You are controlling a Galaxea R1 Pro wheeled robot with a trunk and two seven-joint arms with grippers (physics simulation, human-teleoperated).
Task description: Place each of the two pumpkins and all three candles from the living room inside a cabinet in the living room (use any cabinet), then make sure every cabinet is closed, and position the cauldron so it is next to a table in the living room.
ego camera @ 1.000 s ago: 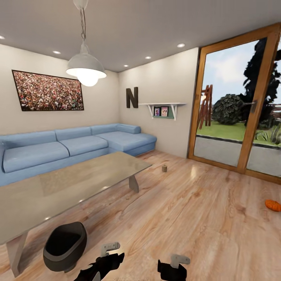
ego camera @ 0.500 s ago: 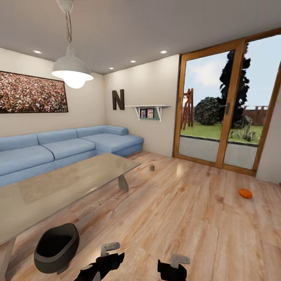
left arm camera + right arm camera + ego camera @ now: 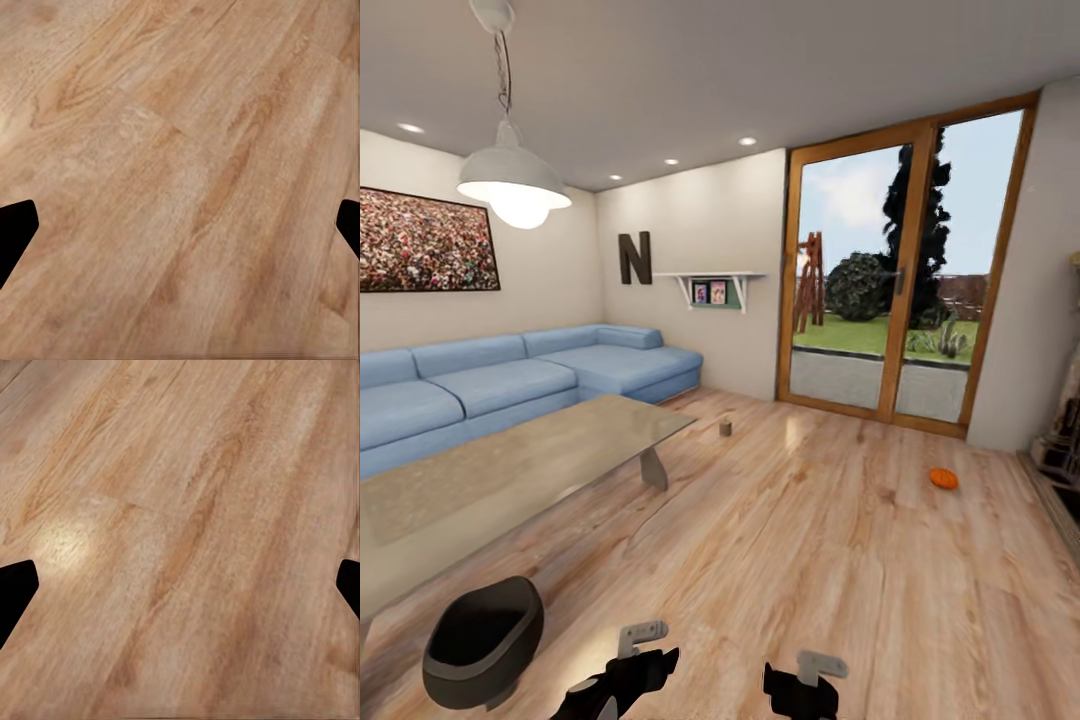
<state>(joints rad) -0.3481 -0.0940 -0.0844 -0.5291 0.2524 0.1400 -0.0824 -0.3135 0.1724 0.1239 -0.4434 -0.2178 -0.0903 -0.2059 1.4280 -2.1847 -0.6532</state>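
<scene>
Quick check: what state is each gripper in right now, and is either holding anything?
Left gripper: open, holding nothing, wood floor beneath.
Right gripper: open, holding nothing.

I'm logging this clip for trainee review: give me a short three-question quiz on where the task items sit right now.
1. True or false: the pumpkin lies on the floor near the glass door.
2. The cauldron sits: A) on the table, B) on the floor beside the table, C) on the sofa.
3. Fill in: both grippers, left gripper and right gripper, are ____ and hold nothing.

Key: 1 true; 2 B; 3 open.
</scene>
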